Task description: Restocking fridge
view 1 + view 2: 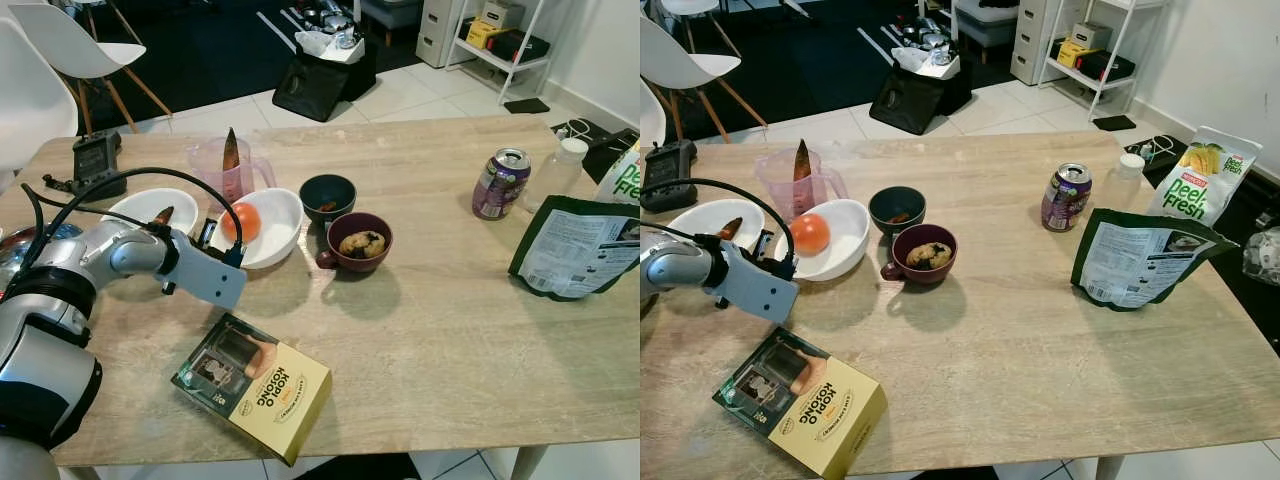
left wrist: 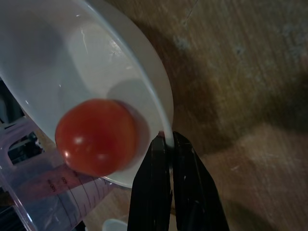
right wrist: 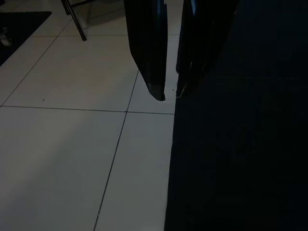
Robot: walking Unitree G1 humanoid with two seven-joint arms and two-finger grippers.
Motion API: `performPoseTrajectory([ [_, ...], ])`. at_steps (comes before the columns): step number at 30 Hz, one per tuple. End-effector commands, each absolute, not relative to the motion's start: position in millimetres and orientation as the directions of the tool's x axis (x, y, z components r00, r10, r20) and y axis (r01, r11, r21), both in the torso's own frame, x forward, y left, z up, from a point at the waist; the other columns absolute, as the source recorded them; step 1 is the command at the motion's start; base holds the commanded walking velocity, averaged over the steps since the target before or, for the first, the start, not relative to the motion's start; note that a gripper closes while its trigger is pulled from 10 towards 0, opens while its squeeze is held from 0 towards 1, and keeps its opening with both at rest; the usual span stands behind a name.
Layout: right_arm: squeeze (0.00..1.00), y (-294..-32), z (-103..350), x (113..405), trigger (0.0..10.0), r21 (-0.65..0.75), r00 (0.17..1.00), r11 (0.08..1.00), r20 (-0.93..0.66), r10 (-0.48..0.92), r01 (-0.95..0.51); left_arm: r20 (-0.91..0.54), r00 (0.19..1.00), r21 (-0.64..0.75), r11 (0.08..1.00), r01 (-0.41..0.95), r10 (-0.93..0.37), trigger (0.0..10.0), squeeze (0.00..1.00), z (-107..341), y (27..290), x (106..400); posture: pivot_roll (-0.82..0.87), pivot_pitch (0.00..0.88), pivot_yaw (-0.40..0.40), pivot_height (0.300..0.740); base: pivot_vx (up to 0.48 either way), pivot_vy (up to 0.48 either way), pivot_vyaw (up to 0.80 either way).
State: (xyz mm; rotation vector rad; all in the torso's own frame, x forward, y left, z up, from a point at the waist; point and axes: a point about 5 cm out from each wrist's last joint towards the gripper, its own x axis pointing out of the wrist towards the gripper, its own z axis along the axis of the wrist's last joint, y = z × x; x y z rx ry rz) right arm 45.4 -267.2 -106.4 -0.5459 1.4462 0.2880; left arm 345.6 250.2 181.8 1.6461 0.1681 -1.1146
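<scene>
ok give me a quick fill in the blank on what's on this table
1. The tomato lies in a white ____.
2. The left gripper has its jaws closed on that bowl's ____.
3. The maroon cup beside the white bowl holds a ____.
4. The purple soda can stands next to a clear plastic ____.

Missing words: bowl; rim; muffin; bottle
</scene>
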Motion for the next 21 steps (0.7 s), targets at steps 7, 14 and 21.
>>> performPoseTrajectory([
  [7, 0.0, -265, -107, 43, 10.0, -0.17, 0.111, 0.847, -0.985, -0.131, -0.503, -0.88, 0.355, 0.471, -0.476, 0.743, -0.316, 8.9, 0.0, 194, 262, 333, -0.01, 0.06, 0.034, 0.74, 0.0, 0.0, 0.0],
  [14, 0.0, -262, -108, 47, 10.0, -0.17, 0.129, 0.848, -0.984, -0.122, -0.501, -0.923, 0.318, 0.385, -0.493, 0.78, -0.218, 10.0, 0.0, 201, 270, 324, 0.0, 0.034, 0.032, 0.74, 0.0, 0.0, 0.0],
  [21, 0.0, -261, -108, 51, 10.0, -0.17, 0.138, 0.845, -0.984, -0.116, -0.507, -0.934, 0.298, 0.357, -0.45, 0.819, -0.199, 10.0, 0.0, 199, 277, 315, 0.02, 0.018, 0.02, 0.74, 0.0, 0.0, 0.0],
])
